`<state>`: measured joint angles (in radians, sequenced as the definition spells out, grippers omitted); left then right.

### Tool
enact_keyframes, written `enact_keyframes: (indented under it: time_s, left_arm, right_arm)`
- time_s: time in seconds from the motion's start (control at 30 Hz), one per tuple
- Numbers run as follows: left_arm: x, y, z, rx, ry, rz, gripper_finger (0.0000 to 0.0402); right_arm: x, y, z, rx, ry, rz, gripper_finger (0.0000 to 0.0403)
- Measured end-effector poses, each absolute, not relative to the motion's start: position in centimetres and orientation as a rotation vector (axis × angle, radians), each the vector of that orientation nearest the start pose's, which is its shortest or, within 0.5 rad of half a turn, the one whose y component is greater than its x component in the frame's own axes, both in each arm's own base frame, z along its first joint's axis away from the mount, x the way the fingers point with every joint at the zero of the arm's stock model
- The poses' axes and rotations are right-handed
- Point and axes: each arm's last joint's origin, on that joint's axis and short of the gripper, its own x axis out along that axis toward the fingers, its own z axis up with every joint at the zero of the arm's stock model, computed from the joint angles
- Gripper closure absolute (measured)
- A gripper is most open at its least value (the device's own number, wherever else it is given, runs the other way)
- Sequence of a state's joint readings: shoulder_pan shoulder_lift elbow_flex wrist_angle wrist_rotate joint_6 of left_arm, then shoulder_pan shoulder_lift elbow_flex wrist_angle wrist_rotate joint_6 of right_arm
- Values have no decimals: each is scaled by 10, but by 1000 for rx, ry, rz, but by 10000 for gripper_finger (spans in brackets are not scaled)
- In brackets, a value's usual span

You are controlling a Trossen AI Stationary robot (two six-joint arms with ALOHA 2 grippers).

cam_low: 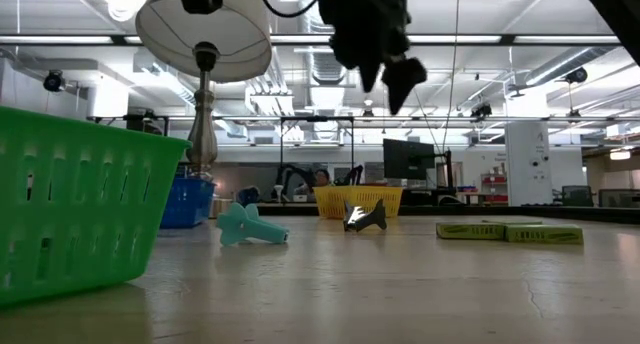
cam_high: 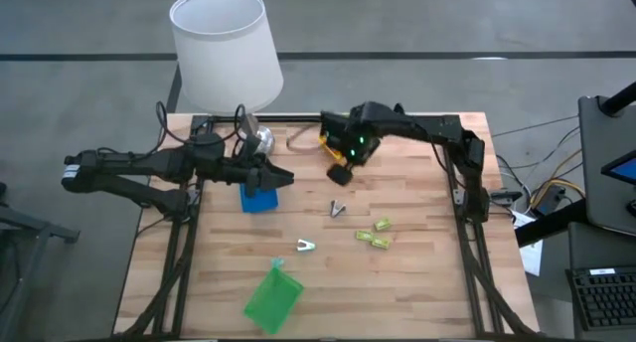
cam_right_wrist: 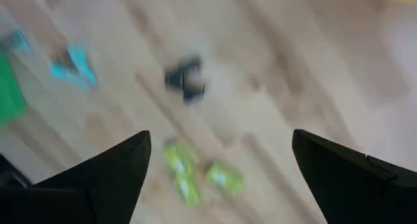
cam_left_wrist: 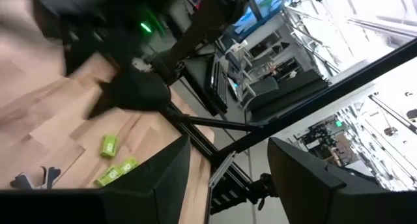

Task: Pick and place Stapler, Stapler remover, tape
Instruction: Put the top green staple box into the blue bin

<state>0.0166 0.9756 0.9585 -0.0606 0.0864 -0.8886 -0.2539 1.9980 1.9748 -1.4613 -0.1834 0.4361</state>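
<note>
The right gripper [cam_high: 343,171] hangs empty above the counter [cam_high: 417,282], jaws wide, just beyond the dark staple remover [cam_high: 339,209]. Next it likely must descend onto the lime-green packets. The left gripper [cam_high: 281,179], jaws partly open, waits over the blue basket [cam_high: 259,198].

Wooden plank surface [cam_high: 417,282] on grey floor [cam_high: 89,272]. White-shaded lamp [cam_high: 225,46] at far left edge. Ceiling strip lights [cam_low: 500,42] lit; monitor [cam_low: 408,159] far behind.
</note>
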Motion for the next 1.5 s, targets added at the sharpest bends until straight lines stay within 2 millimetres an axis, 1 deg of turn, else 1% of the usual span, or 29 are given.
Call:
enact_keyframes:
  time_s: [0.1,0.27,0.47,0.57,0.63,0.7,0.87,0.97,1.07,1.2,1.33,1.5]
  left_arm:
    - [214,1,370,-891,103,-30,193]
    - [214,1,370,-890,102,-30,193]
    - [214,1,370,-889,106,-36,193]
    - [214,1,370,-888,110,-44,193]
    - [214,1,370,-875,111,-48,193]
    - [214,0,370,-868,112,-50,193]
    - [214,1,370,-867,112,-51,193]
    - [214,0,370,-867,112,-51,193]
    - [214,0,370,-869,113,-54,193]
    - [214,0,370,-873,116,-59,193]
    - [214,-1,370,-884,118,-62,193]
    - [214,-1,370,-896,118,-60,193]
  right_arm:
    - [370,-74,296,682,1519,-392,35]
    - [364,-56,279,702,1601,-433,35]
    - [345,-42,250,734,1708,-498,35]
    - [333,-33,238,766,1750,-485,35]
    - [325,-28,232,750,1770,-462,35]
    - [320,-25,225,683,1782,-389,35]
    - [308,-9,211,400,1772,-147,35]
    - [302,-3,199,210,1791,-56,35]
    - [297,2,184,89,1791,23,35]
    - [293,7,163,31,1748,91,35]
    - [290,6,147,22,1707,82,35]
    - [281,6,136,5,1724,74,36]
